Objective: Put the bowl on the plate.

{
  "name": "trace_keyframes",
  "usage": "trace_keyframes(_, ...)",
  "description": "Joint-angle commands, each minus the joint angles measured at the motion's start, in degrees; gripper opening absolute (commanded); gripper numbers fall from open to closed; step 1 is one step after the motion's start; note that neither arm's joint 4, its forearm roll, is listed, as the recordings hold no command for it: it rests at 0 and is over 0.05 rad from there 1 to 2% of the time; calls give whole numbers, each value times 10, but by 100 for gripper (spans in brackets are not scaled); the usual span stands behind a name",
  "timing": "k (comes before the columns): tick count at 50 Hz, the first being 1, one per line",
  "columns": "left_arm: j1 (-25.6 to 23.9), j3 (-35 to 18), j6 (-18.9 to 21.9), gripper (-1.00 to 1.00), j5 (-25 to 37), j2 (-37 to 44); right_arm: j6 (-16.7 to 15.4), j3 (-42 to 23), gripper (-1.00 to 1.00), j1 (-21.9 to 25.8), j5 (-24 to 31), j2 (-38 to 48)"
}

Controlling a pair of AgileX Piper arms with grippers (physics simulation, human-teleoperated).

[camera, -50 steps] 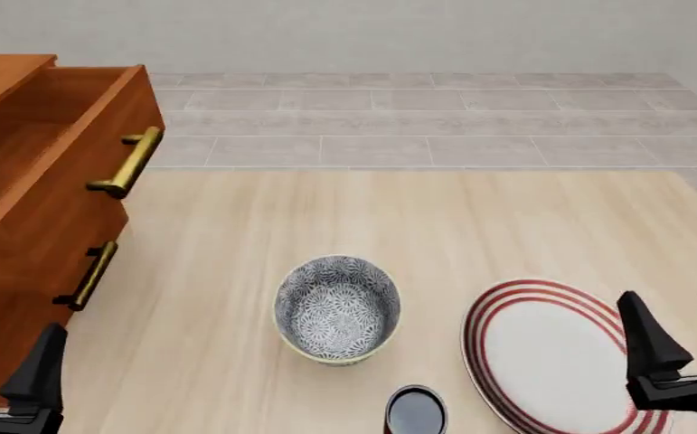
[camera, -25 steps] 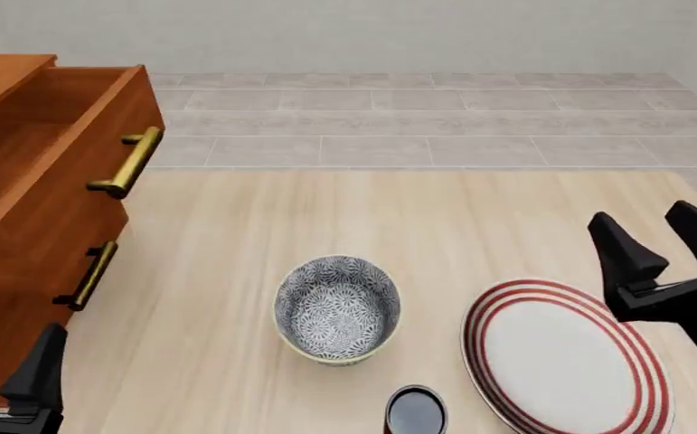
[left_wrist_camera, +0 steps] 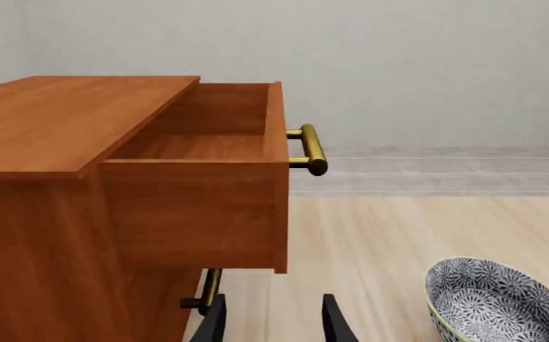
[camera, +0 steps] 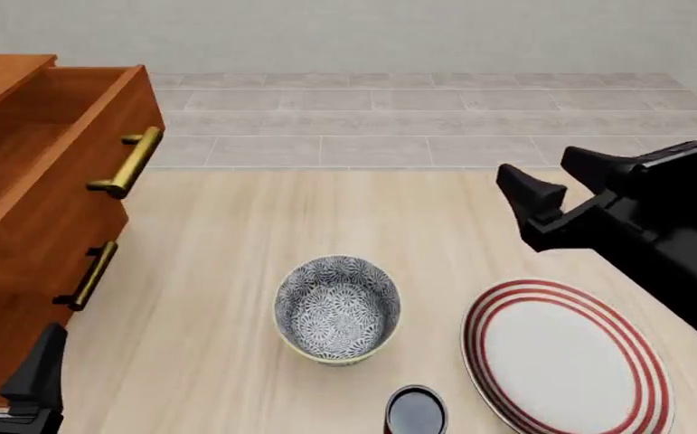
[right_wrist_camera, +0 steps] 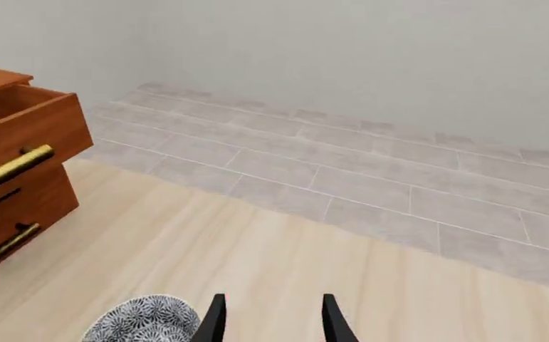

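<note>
On your left, cabinet: a wooden drawer unit [camera: 34, 208] stands on the table's left edge, its top drawer [camera: 52, 136] pulled open, with brass handles [camera: 127, 163] facing the middle. It sits well apart from the crockery.
Table: pale wood-grain top [camera: 324, 208], bare between the cabinet and the dishes.
Floor and wall: grey tiled floor [camera: 420, 117] runs beyond the table's far edge up to a plain light wall [camera: 384, 32].
Right arm: your right gripper [camera: 550, 178] hangs in the air above the table, beyond the plate's far rim and to the right of the bowl. Its two fingers stand apart with nothing between them; the right wrist view shows the same gap.
Plate: the plate [camera: 565, 357] lies flat at the near right, white with red rings, nothing on it.
Bowl: the bowl [camera: 337, 308] sits upright on the table near the middle, just left of the plate and not touching it. Nothing blocks the short stretch between them.
Left arm: your left gripper [camera: 4, 375] rests low at the near left corner, in front of the cabinet, fingers parted and empty.
Cup: a small dark cup [camera: 416, 411] stands at the near edge, just beside the plate's left rim and below the bowl in the front view.
</note>
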Motion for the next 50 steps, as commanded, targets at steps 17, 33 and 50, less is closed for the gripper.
trace_keyframes(17,0,0,0,100,0,0,68,-174,100,123,144,173)
trace_keyframes(33,0,0,0,100,0,0,123,-221,100,131,207,259)
trace_keyframes(50,0,0,0,100,0,0,111,-238,100,115,233,347)
